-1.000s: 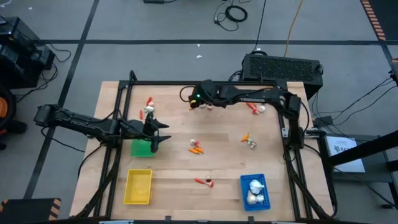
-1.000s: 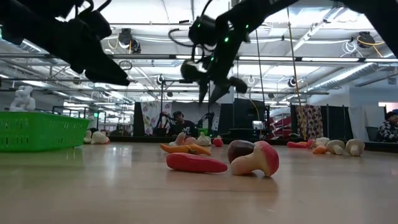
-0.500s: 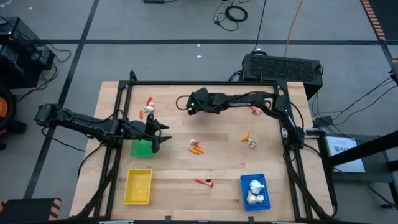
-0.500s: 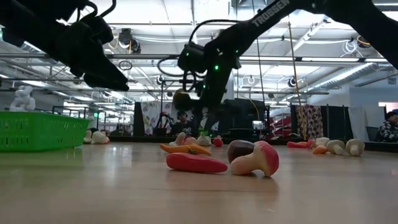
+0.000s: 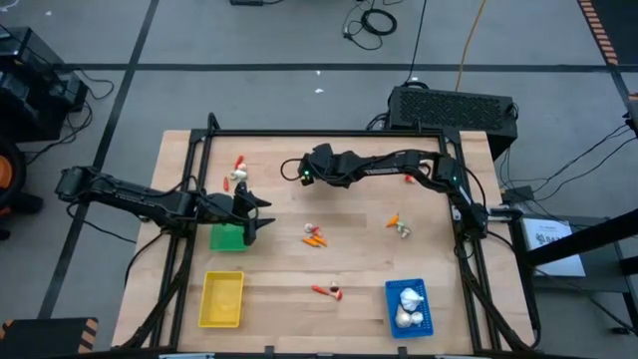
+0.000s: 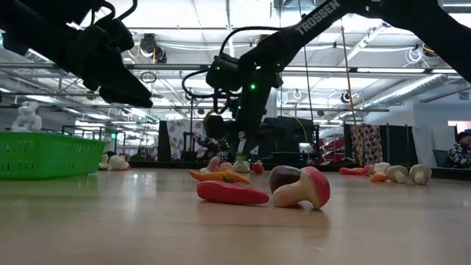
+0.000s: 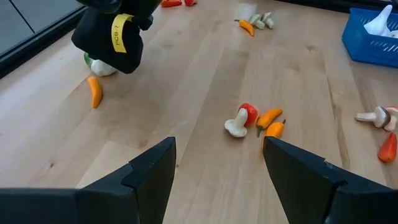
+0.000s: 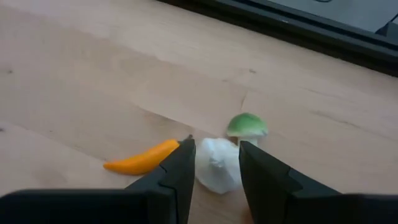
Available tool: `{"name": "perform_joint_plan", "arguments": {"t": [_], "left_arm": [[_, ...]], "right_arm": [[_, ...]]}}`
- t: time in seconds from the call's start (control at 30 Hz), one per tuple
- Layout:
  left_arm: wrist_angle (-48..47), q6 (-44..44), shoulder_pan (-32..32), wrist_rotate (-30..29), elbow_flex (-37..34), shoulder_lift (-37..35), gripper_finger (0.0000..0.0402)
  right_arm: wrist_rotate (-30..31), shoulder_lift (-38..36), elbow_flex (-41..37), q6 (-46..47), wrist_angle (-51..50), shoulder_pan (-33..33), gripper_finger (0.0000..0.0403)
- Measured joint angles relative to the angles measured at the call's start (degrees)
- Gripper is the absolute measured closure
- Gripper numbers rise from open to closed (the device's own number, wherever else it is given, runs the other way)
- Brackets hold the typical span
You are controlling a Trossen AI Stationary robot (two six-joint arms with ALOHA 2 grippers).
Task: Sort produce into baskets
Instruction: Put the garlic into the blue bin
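High view: the right gripper (image 5: 295, 172) reaches across the far part of the table (image 5: 359, 269), low over the wood, with a small cluster of produce (image 5: 237, 175) hidden beneath it. The left gripper (image 5: 261, 213) hangs at the far right corner of the green basket (image 5: 227, 237). Nearer the front, on the left gripper's side, sits the yellow basket (image 5: 221, 299); the blue basket (image 5: 408, 304), holding white bulbs, lies well apart from both grippers at the front on the right arm's side. A red and orange group of pieces (image 5: 314, 235) lies in front of the right gripper.

Low view: the right gripper (image 6: 215, 125) hangs down close to the tabletop, well behind a red pepper (image 6: 231, 193) and a mushroom (image 6: 303, 188) lying in front. The left gripper (image 6: 121, 77) is above and beside the green basket (image 6: 45, 154).

Left wrist view: the left gripper's fingers (image 7: 152, 168) stand wide apart with nothing between them. Ahead of them lie a red-capped mushroom (image 7: 240, 119) touching two orange peppers (image 7: 270, 121); farther off the right gripper (image 7: 109, 37) hovers over an orange pepper (image 7: 94, 91).

Right wrist view: the right gripper's fingers (image 8: 178, 171) stand partly apart on either side of a white garlic bulb (image 8: 217, 163); whether they press it I cannot tell. A green-capped mushroom (image 8: 246, 126) is just beyond the bulb, and an orange pepper (image 8: 143, 157) lies beside one finger.
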Motion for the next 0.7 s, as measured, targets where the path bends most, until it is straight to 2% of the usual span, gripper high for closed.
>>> {"name": "perform_joint_plan", "arguments": {"t": [0.4,0.5,0.7], "left_arm": [[0.0,0.0,0.0,-0.1,0.0,0.0,0.0153],[0.0,0.0,0.0,-0.1,0.0,0.0,0.0153],[-0.1,0.0,0.0,-0.1,0.0,0.0,0.0153]], "right_arm": [[-0.4,0.5,0.0,2.0,0.4,-0.3,0.0289],[-1.9,0.9,0.0,3.0,0.0,-0.6,0.0300],[-0.6,2.8,0.2,3.0,1.1,-0.9,0.0335]]}}
